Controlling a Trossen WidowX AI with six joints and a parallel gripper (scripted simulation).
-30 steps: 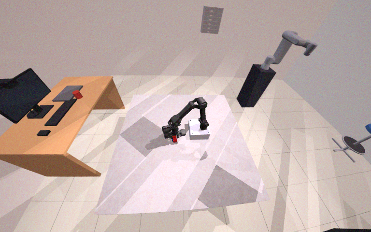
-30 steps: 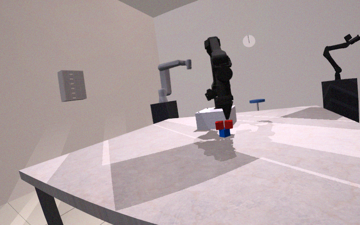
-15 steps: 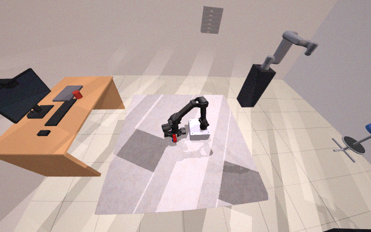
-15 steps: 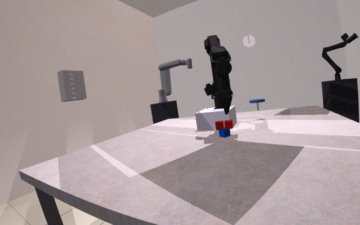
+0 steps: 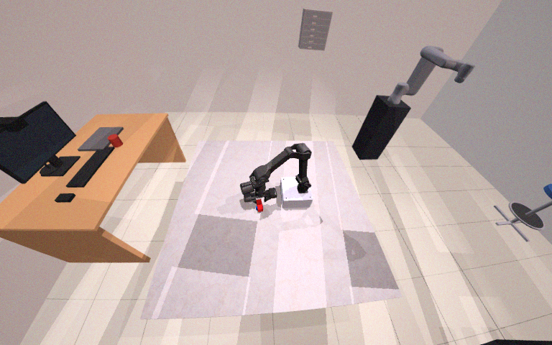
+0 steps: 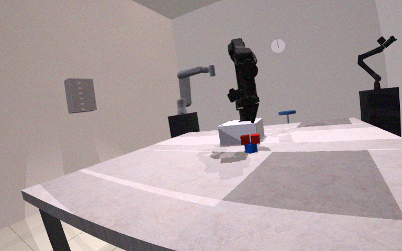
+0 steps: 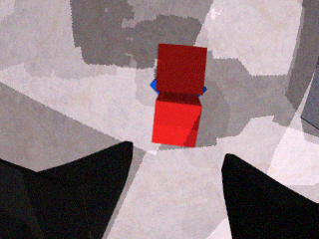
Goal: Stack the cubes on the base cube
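- Top view: the hand (image 5: 259, 198) (image 6: 248, 121) (image 7: 178, 155) is at the end of the bent black arm. Just beside its tips are the near red cube (image 5: 259, 208) (image 6: 255, 138) (image 7: 175, 123), the far red cube (image 5: 259, 201) (image 6: 245, 139) (image 7: 181, 70) and the blue base cube (image 5: 256, 208) (image 6: 250, 148) (image 7: 154, 85), on the pale, marble-patterned desk (image 5: 296, 273) (image 6: 166, 186) (image 7: 174, 199). The gap cannot be read here.
- Exterior view: the hand points down above the stack, its tips apart from both red cubes. Below it, both red cubes rest on the blue cube and look level, a slim gap between them. Each overhangs the base on its own side.
- Judgement: placing appears complete; the step in hand is withdrawal. Lift straight up and slowly, with no sideways travel until the tips are well above the cubes.
- Wrist view: the fingers stand moderately wide with nothing gripped. The near red cube lies just ahead of the tips, the far one beyond it; blue corners show at both sides beneath them.
- Caution: hold the finger spread, or widen it only in free space. A brushed overhang could tip a cube, close the gap or shift the base. Once retracted, verify diagonal placement; exact centring cannot be confirmed here.
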